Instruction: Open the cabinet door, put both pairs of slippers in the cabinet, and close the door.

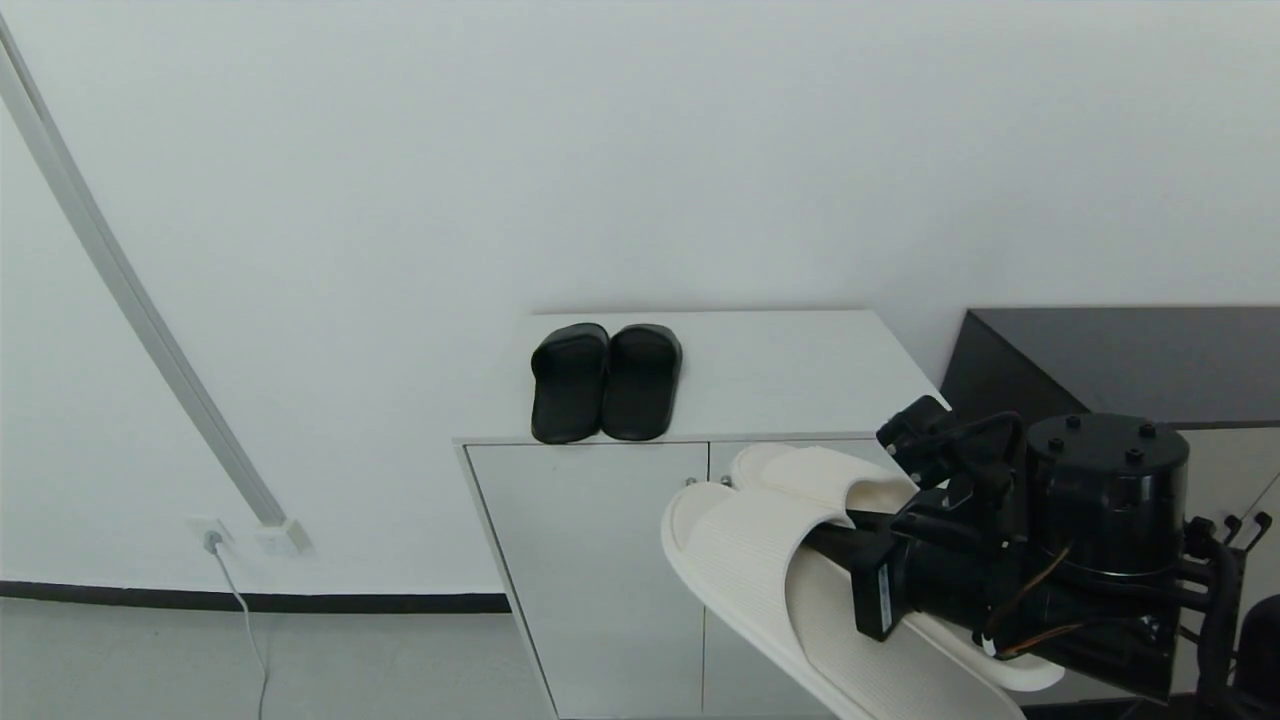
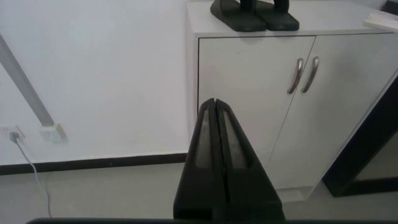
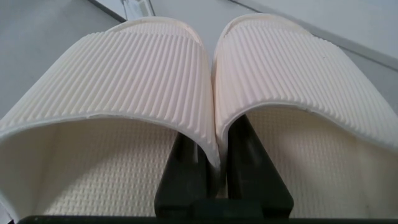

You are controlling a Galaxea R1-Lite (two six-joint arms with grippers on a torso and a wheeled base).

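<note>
**Holding white slippers at a shut cabinet, slip risk?**

The right gripper (image 3: 214, 168) is clamped on the white slippers (image 3: 143, 81), one finger tucked inside each shoe, so only the two touching inner strap edges are pinched. The pair is held out in front of the cabinet (image 1: 590, 560), toes pointed at its doors. The left gripper (image 2: 215, 109) is pressed together with nothing in it, low in front of the cabinet's left door. Both doors are shut, handles (image 2: 303, 74) side by side at the middle seam. The black slippers (image 1: 605, 380) are sat on the cabinet top, near its front edge.

What could go wrong, at a guess: soft foam is gripped by a thin edge, so a shoe could be twisted loose and dropped if swung fast. And the white pair could get clipped by a door opened with them that close.
</note>
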